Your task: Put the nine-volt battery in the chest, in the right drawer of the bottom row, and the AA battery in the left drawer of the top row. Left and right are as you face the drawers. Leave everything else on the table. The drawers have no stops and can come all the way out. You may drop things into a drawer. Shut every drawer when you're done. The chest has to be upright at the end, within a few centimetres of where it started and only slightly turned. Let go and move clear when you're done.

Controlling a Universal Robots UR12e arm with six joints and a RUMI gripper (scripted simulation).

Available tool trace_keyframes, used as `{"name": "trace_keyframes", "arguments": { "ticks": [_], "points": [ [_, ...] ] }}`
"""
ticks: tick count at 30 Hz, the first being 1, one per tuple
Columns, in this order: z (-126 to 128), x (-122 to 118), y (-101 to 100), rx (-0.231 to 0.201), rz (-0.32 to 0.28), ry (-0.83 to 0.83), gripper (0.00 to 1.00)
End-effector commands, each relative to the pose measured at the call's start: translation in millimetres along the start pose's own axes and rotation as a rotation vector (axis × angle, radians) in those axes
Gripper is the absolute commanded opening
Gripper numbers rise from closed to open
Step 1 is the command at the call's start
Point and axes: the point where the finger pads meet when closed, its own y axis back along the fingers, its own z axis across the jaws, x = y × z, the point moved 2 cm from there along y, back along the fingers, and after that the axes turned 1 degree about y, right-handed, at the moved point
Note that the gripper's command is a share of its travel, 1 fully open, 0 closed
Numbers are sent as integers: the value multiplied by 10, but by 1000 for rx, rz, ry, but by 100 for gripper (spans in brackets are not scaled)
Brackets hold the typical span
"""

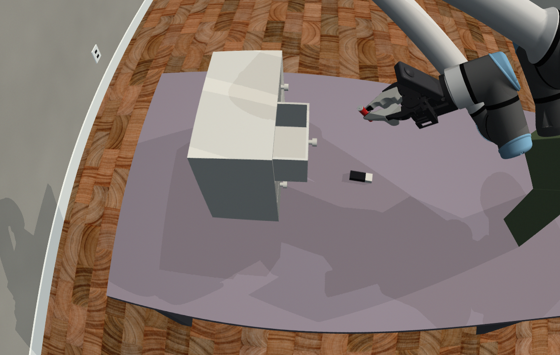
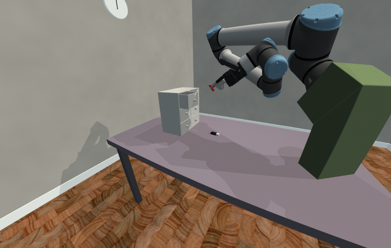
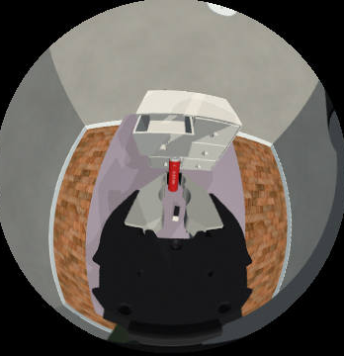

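As we read it, the AA battery is up in the air, tilted, out in front of the chest. We find the gripper clenched on it, fingertips pinching its sides, ends protruding. Facing the chest, we note the top left drawer pulled out, its visible floor bare; the other five look shut. Chest upright. Below, on the table, we log a black-and-white block, lying flat, apart from the chest.
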Motion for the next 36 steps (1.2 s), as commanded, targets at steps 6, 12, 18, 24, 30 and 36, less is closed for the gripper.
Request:
{"name": "trace_keyframes", "arguments": {
  "ticks": [6, 12, 18, 24, 30, 36],
  "points": [
    [-9, -57, -11, 1, 173, -2, 5],
    [-4, -65, -21, -1, 219, -5, 5],
    [-4, -78, -25, -2, 269, -6, 5],
    [-9, -88, -20, -2, 296, -3, 5],
    [-13, -94, -15, -1, 311, -1, 5],
    [-15, -96, -12, -1, 317, -1, 5]
  ]
}}
